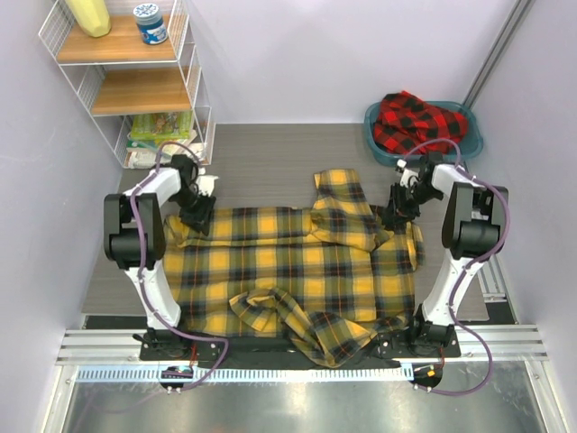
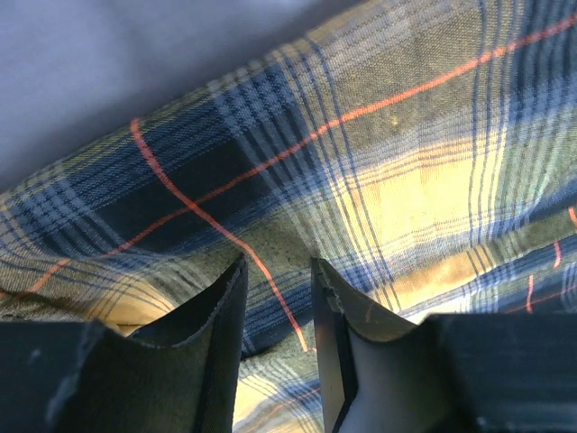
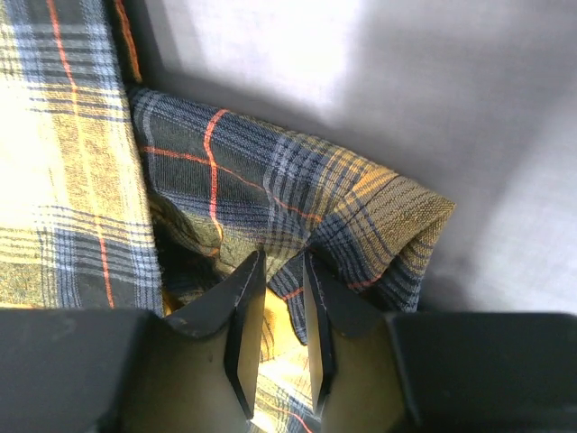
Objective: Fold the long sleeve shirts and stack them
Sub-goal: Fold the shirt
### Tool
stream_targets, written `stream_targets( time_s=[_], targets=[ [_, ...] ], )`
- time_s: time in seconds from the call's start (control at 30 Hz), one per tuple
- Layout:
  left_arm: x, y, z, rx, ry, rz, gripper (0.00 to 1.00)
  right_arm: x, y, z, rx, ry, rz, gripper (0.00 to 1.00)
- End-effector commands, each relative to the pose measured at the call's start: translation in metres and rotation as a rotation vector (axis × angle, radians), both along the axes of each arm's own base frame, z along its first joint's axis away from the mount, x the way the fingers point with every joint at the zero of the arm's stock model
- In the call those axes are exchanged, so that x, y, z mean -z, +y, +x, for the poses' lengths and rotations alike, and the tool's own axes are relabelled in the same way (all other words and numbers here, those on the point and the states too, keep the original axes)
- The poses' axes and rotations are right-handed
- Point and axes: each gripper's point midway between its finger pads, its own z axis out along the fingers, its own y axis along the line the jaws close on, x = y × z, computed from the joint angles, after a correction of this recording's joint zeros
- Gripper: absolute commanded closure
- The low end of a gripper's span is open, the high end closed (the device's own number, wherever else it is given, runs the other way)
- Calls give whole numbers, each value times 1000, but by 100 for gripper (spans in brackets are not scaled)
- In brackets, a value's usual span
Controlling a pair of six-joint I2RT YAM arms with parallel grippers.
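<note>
Since likely soft, light and floppy, pinch yellow shirt [image 1: 288, 262], spread across tabletop [image 1: 261, 158] middle, at its far corners. Left fingers [image 2: 215, 320] and right fingers [image 3: 236, 329] there: slightly apart, clamping nothing.

My left arm [image 1: 151, 280] and right arm [image 1: 446, 280] have white links and black joints, with purple cables [image 1: 138, 244] looping alongside. I see matte black wedge fingers [image 2: 216, 325] on the left gripper [image 2: 279, 262].

Left claw [image 2: 279, 263], right claw [image 3: 283, 255]: both ajar
</note>
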Motion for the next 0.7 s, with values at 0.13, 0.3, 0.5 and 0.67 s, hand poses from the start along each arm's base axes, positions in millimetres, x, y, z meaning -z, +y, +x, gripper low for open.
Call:
stream_targets(
  time_s=[0.13,0.3,0.5,0.67],
  targets=[
    [-23,-5,87,-19,-161,-36,60,-45,-6,71,-44,-258,-25,59],
    [-72,-22,102,66,-291,-127,54,-105,15,85,-103,-420,-43,55],
    [-114,-74,62,213,-347,-322,39,-118,53,106,-47,-425,22,40],
    [-138,-88,38,281,-438,-365,21,-98,79,142,2,-518,-34,39]
  ],
)
